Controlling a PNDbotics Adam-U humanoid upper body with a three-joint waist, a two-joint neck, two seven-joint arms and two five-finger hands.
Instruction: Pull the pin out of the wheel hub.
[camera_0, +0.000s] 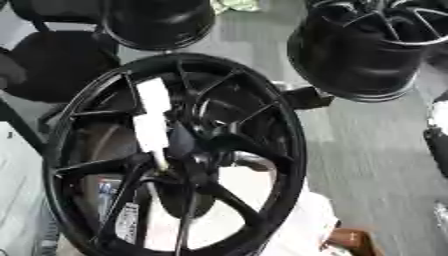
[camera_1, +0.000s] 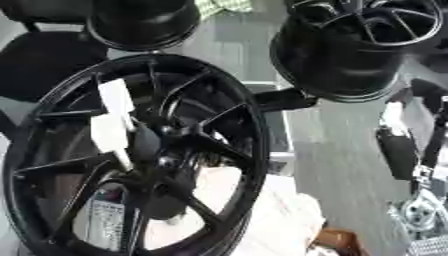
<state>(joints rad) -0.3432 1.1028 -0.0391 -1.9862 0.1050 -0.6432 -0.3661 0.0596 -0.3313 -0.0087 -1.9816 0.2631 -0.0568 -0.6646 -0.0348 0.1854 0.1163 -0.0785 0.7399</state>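
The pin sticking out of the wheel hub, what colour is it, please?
White pin, clearest in the left eye view.

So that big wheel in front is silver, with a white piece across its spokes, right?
Not silver: the left eye view shows that the big wheel is black. The white piece does lie across its spokes.

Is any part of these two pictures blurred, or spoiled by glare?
Left eye view: the large black spoked wheel and the white strip across its spokes look soft, smeared; no strong glare. Right eye view: the same softness; only faint sheen on the black rim at upper right.
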